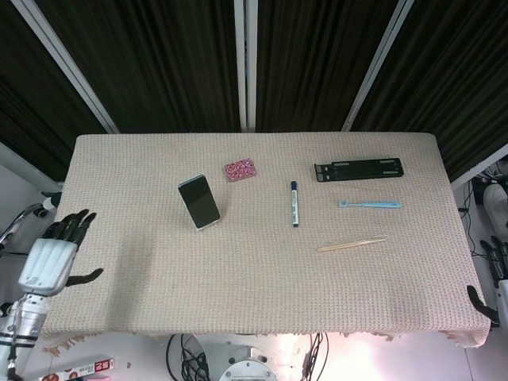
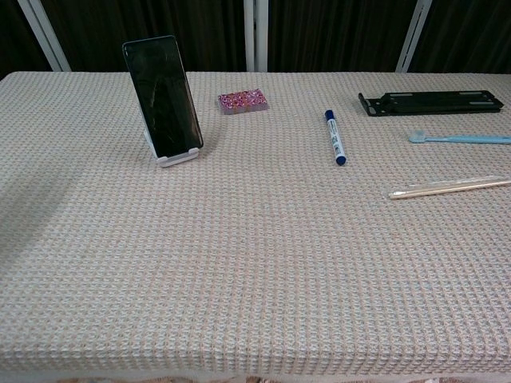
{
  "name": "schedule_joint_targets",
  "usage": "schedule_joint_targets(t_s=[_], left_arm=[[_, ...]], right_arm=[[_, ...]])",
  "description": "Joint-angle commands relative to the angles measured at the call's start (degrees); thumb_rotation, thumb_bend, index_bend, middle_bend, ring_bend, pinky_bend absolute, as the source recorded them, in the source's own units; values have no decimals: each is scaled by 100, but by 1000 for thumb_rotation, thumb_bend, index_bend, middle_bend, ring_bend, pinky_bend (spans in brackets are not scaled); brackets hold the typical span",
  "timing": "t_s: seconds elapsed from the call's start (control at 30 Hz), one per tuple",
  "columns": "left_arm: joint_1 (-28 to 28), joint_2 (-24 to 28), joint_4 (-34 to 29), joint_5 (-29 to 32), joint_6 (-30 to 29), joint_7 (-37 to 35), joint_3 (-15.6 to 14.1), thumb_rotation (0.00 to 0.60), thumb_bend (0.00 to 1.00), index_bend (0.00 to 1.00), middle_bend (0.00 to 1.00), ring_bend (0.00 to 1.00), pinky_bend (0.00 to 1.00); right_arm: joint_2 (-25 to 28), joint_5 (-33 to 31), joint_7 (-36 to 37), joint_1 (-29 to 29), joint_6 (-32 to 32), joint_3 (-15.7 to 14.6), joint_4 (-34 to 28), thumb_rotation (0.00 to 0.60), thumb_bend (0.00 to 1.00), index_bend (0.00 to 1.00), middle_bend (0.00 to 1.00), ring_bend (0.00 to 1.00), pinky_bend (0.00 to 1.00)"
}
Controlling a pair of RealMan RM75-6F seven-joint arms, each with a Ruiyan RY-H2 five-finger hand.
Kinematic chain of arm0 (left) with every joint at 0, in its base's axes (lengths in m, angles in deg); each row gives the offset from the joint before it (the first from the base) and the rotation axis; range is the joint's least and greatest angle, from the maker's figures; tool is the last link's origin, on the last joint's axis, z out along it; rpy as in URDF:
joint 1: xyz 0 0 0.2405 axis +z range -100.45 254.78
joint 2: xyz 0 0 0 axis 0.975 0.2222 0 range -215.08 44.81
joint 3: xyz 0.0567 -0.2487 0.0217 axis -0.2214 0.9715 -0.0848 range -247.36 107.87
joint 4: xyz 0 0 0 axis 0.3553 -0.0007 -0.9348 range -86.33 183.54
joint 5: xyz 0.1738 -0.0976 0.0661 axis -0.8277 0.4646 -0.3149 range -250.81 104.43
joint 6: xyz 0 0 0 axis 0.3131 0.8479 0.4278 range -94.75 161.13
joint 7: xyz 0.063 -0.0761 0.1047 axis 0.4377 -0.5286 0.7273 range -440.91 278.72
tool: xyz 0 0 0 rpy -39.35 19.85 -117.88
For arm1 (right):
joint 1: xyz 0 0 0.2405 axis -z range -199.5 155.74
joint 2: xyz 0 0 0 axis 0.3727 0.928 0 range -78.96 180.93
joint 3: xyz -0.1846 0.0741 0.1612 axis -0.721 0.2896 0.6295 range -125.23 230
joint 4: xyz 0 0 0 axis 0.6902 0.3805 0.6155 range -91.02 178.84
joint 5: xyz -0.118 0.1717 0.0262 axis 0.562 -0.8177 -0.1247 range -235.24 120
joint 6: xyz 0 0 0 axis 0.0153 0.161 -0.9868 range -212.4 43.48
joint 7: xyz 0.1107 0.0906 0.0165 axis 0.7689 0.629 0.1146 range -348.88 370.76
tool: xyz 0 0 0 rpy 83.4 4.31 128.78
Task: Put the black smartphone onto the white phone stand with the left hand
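Black smartphone (image 2: pixel 162 94) propped upright in white phone stand (image 2: pixel 177 156) for viewing, left hand (image 1: pixel 54 254) well clear, fingers (image 1: pixel 73 225) released, empty.

one smartphone (image 2: pixel 162 93), one phone stand (image 2: pixel 176 156), one marker (image 2: pixel 334 137), one toothbrush (image 2: pixel 461 139), one pink case (image 2: pixel 243 100)

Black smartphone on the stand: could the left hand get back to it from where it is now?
Probably yes. The left hand is open off the table's near-left edge, and only bare cloth lies between it and the black smartphone leaning on the white phone stand.
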Motion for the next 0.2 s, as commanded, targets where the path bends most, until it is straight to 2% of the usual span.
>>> schedule_joint_targets(t_s=[0.03,0.2], left_arm=[[1009,-409,1161,-442,-316,-893,-81,458,108,22,67,93,213],[1396,-757,1668,-559,-372,-1192,266,455,110,21,67,93,213]], right_arm=[[-20,94,-167,28,58,-114,-117,600,242,0,0,0,0],[-120,150,-370,-16,102,-123,-182,600,244,0,0,0,0]])
